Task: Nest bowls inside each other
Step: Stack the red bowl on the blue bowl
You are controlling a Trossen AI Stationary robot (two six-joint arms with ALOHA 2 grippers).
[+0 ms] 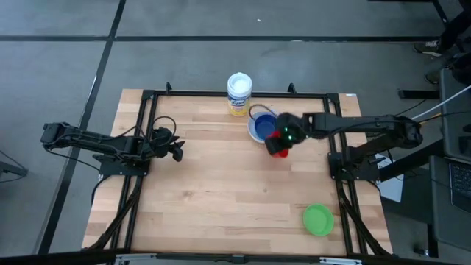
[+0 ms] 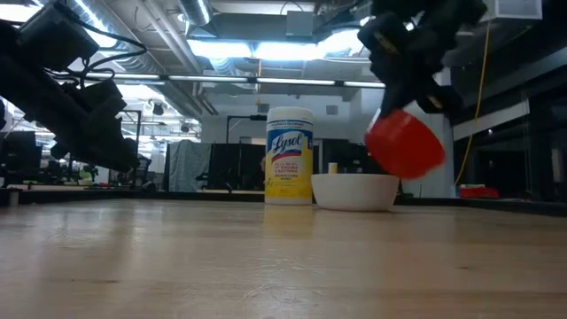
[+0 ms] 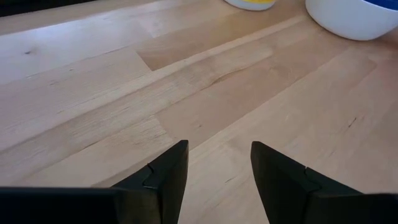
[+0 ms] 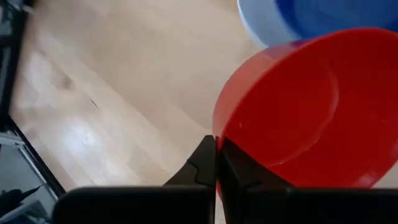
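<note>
A red bowl [image 2: 405, 142] hangs tilted in the air, with my right gripper [image 4: 216, 162] shut on it, just on the near side of a white bowl [image 1: 254, 132]. The white bowl stands on the table at the far middle, and a dark blue bowl [image 4: 336, 12] sits inside it. A green bowl [image 1: 319, 219] lies on the table near the front right corner. At the table's left side my left gripper [image 3: 217, 168] is open above bare wood, holding nothing. My right gripper pinches the red bowl's rim [image 4: 219, 134] between its two fingers, one finger inside the bowl and one outside. The fingers slant down from the table's right side. The bowl is lifted clear of the table and tilted, its opening turned toward the gripper.
A white-lidded cylindrical container with a yellow label [image 1: 239, 94] stands at the far edge, just left of the white bowl. A black frame [image 1: 147, 132] runs around the wooden table top. Open wood lies across the table's middle and front left.
</note>
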